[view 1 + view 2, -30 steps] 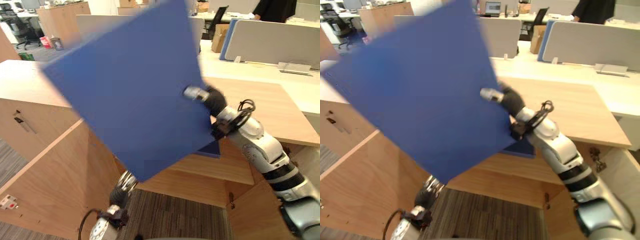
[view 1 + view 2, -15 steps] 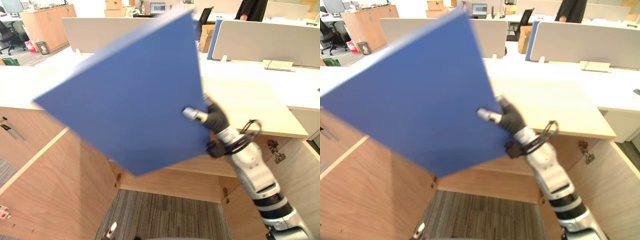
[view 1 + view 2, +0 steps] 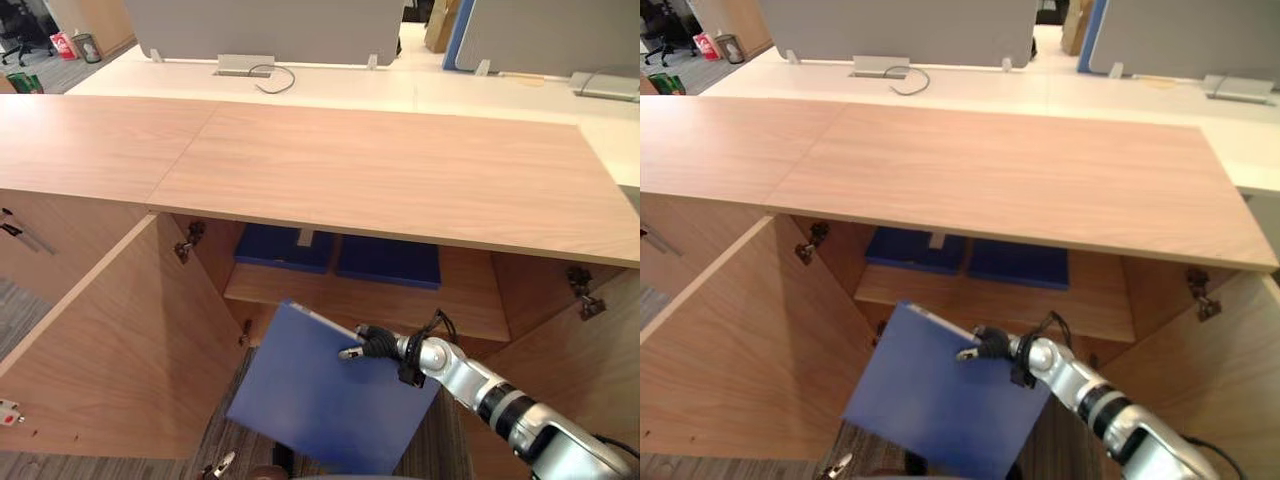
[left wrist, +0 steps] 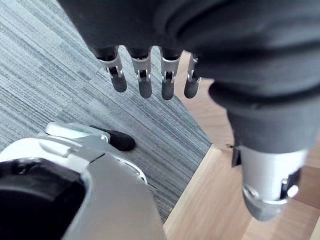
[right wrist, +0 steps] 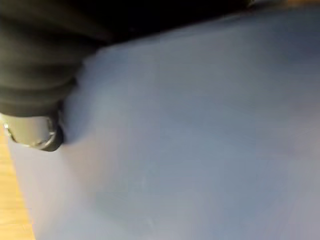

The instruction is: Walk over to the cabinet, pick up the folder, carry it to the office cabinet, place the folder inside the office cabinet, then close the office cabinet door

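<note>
Your right hand (image 3: 375, 346) pinches the blue folder (image 3: 320, 405) by its edge, low before the open office cabinet (image 3: 380, 170).
Carrying looks done; you have yet to set the folder on the shelf (image 3: 400, 300) and shut the door (image 3: 110, 360). Left hand (image 4: 150, 80) hangs relaxed, holding nothing.

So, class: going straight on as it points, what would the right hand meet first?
Likely the open left door, low down; the right hand grips the folder. Depth is unclear.

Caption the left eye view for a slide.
Right robot hand holds a blue folder before the open office cabinet; two blue folders lie on its shelf.
</note>
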